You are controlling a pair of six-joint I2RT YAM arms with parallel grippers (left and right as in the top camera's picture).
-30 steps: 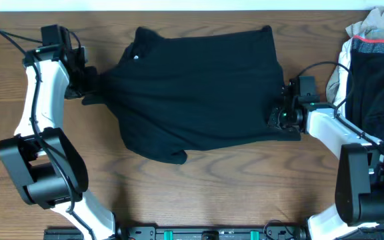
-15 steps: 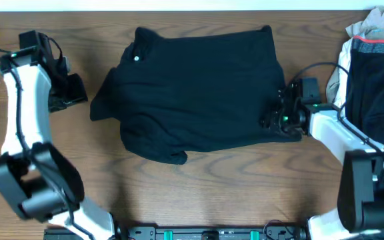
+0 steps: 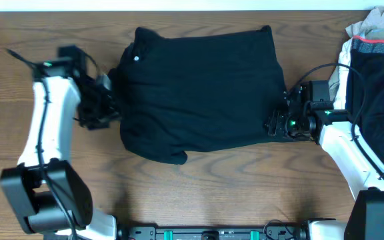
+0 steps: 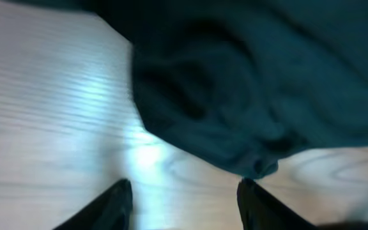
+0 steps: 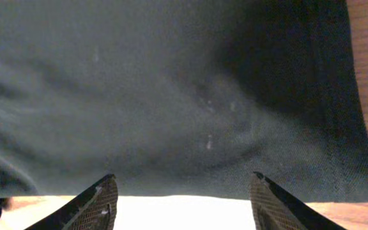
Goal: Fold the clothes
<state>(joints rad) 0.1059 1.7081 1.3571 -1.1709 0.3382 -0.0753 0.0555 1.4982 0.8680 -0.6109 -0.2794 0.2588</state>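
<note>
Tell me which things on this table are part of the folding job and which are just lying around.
Part of the job:
- black T-shirt, spread out in the middle

Just lying about:
- pile of other clothes at the right edge

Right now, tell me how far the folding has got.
Done: no folds yet; the black T-shirt lies mostly spread out. In hand: nothing; the left claw and right claw are open at its side edges. Left: all the folds down to a neat bundle.
</note>
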